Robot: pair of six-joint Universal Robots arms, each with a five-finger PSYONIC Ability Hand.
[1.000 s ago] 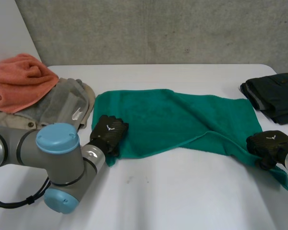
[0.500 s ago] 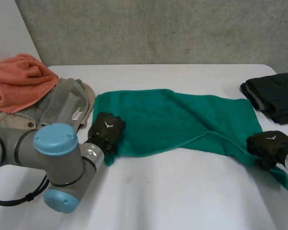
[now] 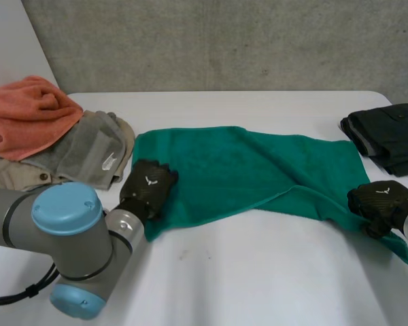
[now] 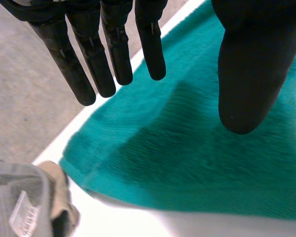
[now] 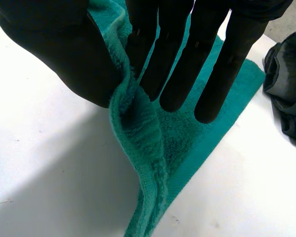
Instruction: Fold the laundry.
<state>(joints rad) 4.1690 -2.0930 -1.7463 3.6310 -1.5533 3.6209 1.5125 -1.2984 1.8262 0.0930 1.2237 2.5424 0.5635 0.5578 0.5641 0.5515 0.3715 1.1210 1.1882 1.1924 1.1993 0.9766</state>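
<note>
The left robot hand [image 3: 148, 187], fingers straight and apart from the thumb, is poised over the near left corner of the green towel [image 3: 258, 170]. The right robot hand [image 3: 379, 204] pinches its near right edge between thumb and fingers. The towel lies spread on the white table [image 3: 258, 272].

A white table [image 3: 258, 272] (evenly lit) stands against a rough grey wall [image 3: 224, 41].

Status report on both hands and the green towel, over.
Left hand open over left near corner of green towel. Right hand pinches its right near corner. Cloth pile close at left edge.
</note>
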